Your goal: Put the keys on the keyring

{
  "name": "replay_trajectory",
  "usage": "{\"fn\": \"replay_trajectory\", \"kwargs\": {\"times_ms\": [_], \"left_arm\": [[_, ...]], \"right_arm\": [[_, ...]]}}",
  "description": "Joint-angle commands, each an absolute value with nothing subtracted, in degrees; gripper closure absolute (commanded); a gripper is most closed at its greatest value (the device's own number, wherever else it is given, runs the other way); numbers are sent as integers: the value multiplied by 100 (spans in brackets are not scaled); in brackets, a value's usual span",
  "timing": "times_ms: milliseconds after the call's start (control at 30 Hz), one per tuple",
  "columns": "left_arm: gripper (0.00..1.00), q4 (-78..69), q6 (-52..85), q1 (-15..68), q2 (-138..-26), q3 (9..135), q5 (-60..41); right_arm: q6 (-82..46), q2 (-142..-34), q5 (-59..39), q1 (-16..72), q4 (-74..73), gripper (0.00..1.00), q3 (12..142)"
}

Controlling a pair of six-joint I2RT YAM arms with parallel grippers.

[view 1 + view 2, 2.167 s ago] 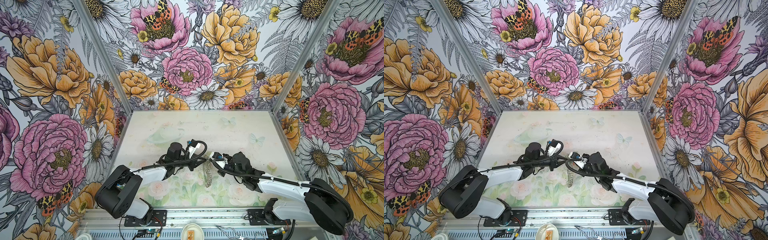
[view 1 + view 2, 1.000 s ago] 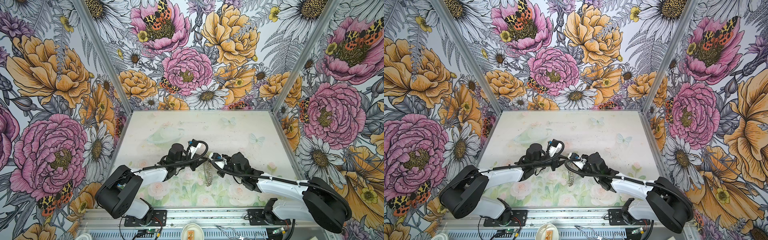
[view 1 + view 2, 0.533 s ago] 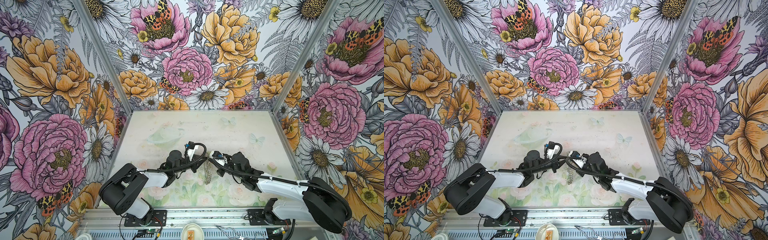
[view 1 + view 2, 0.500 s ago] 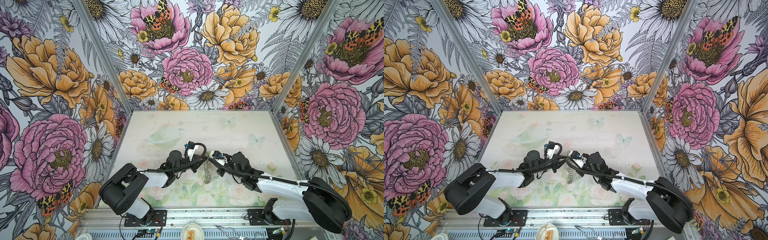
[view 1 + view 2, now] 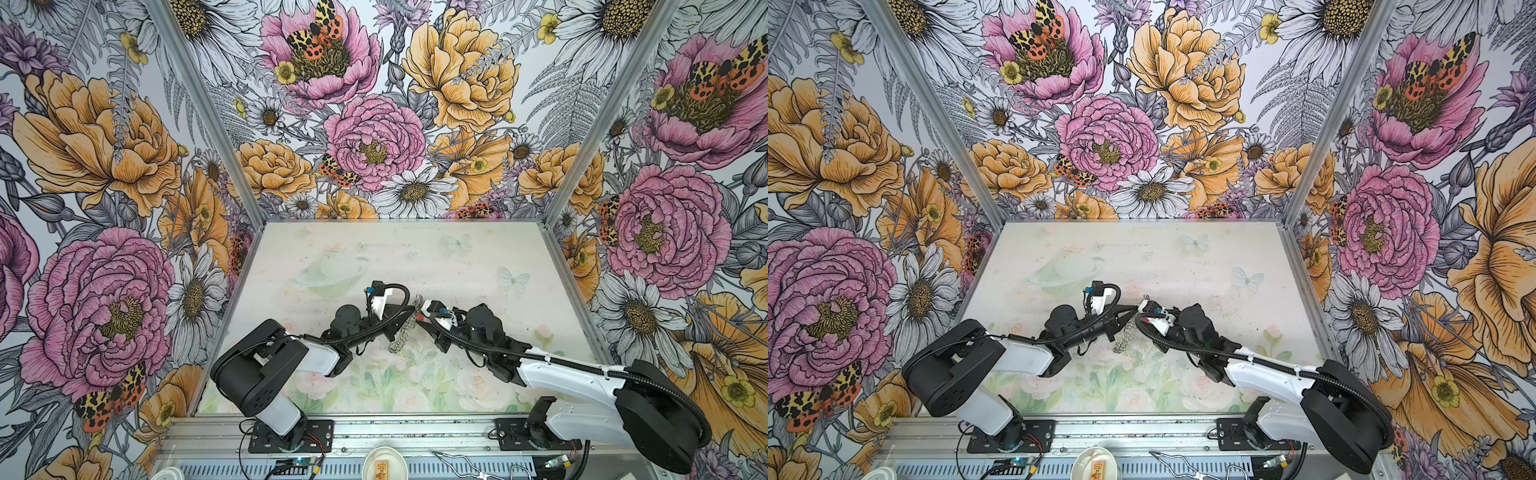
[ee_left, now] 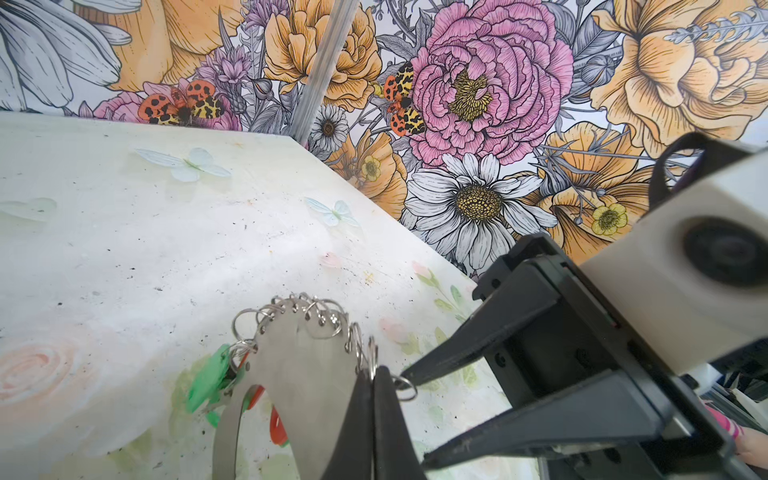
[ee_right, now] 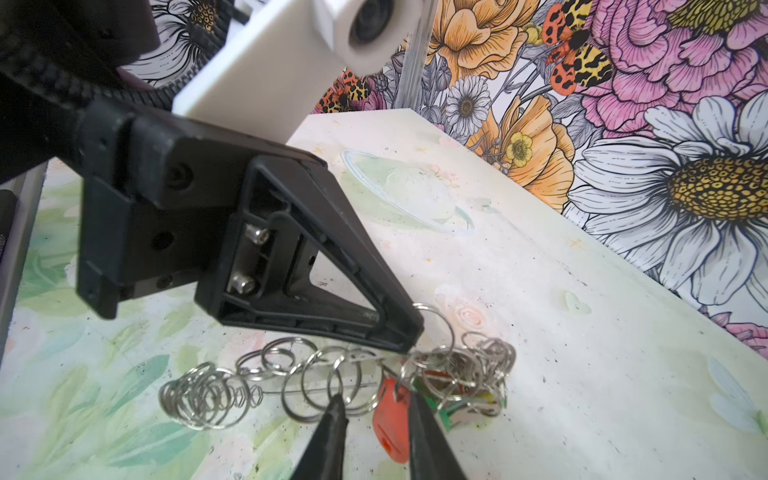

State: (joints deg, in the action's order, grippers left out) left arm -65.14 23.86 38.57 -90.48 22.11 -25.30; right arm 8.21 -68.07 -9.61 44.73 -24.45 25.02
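Grey flat keyring (image 6: pixel 299 374) stands on edge mid-table (image 5: pixel 457 257), between the two arms. In both top views it shows edge-on (image 5: pixel 404 328) (image 5: pixel 1124 332), long axis running far to near, near end swung a bit left. Left gripper (image 6: pixel 375 376) is clenched on its far top rim, holding it up. Low split rings (image 7: pixel 208 399) hang at or on the table, cannot tell which. Red key (image 7: pixel 390 422) hangs at the ring's right side, its head between the fingers (image 7: pixel 332 415) of the right gripper (image 7: pixel 374 401). Those fingers stand apart with a gap beside the head, so released, nothing clamped. Key lies straight ahead of the right gripper, at its tips; right arm is nearer, left is busy holding. Likely the next move turns on that: right either closes on the head or backs off rightward from the ring. Counts: 1 keyring, 2 grippers, 1 red key, 1 green key (image 6: pixel 208 382). Scraps of red and yellow behind the rings may be more keys, cannot tell. Split rings are many, too tangled to count.
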Motion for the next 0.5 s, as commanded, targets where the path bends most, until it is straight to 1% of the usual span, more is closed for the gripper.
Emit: {"fn": "replay_trajectory", "kwargs": {"times_ms": [0, 100, 267, 300, 367, 433, 467], "left_arm": [[100, -6885, 2239, 3930, -8858, 2265, -2473], [100, -6802, 2154, 3921, -8772, 2290, -2591], [100, -6979, 2136, 3920, -8815, 2347, -2815], [100, -7073, 2131, 3920, -8833, 2347, -2878], [100, -7170, 2119, 3920, -8859, 2364, -2997], [100, -7281, 2109, 3920, -8877, 2373, -3119], [100, -7364, 2109, 3919, -8886, 2366, -3173]], "right_arm": [[712, -6436, -823, 4481, -2307, 71, 2602], [531, -6139, -901, 4290, -2194, 70, 2609], [126, -5696, -1441, 3915, -2007, 68, 2728], [28, -5642, -1462, 3814, -1984, 70, 2758], [-139, -5607, -1498, 3624, -1824, 77, 2874], [-187, -5687, -1785, 3436, -1548, 83, 3027], [-194, -5746, -1924, 3391, -1409, 85, 3112]]}}
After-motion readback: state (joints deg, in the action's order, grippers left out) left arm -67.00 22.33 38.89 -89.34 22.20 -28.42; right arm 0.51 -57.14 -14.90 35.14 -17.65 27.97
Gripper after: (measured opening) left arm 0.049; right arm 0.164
